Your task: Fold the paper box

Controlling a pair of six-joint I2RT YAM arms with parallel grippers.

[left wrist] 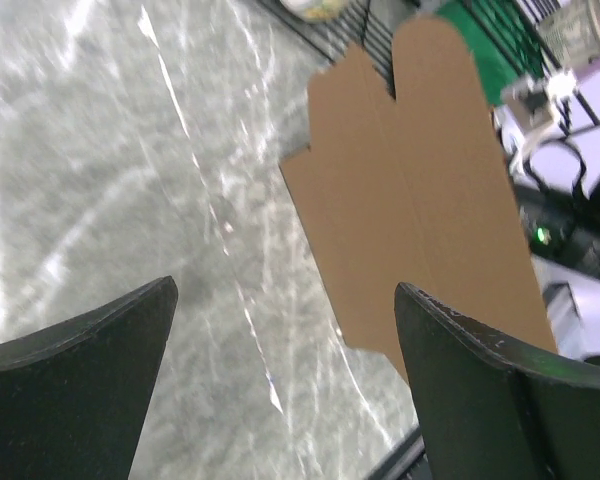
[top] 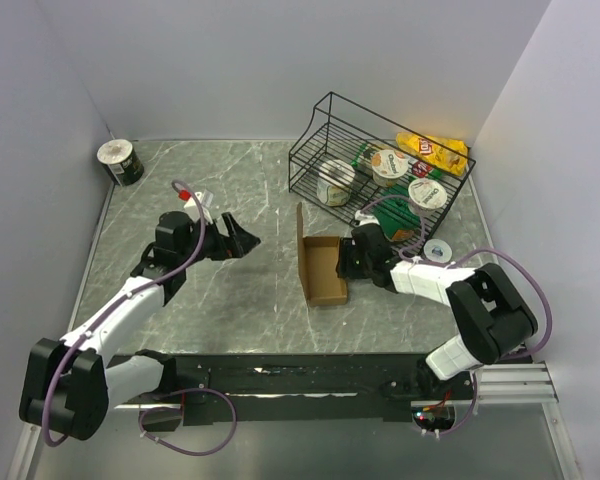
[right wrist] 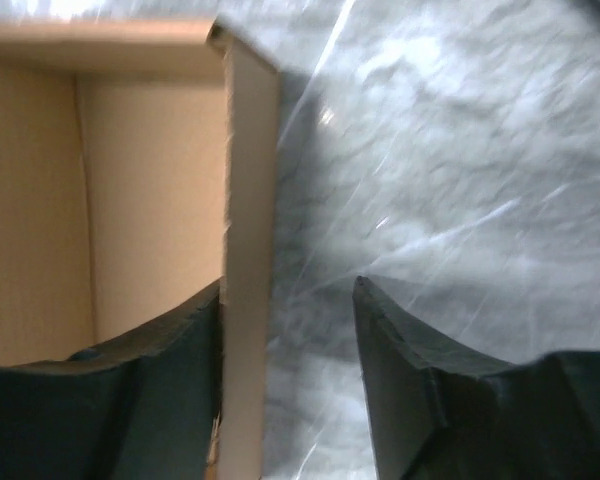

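The paper box [top: 325, 275] is a small shallow brown cardboard tray in the middle of the table, its lid flap [top: 300, 245] standing upright on its left side. My right gripper [top: 346, 262] is open and straddles the box's right wall [right wrist: 250, 200]: one finger sits inside the box and the other outside, clear of the wall. My left gripper [top: 248, 240] is open and empty, a short way left of the box and pointing at it. In the left wrist view the flap's outer face [left wrist: 420, 190] lies ahead of the left gripper [left wrist: 285, 288].
A black wire basket [top: 320, 140] at the back right holds several yoghurt cups and a yellow snack bag [top: 435, 150]. A small can [top: 120, 162] stands in the back left corner. Grey walls close in the table on three sides.
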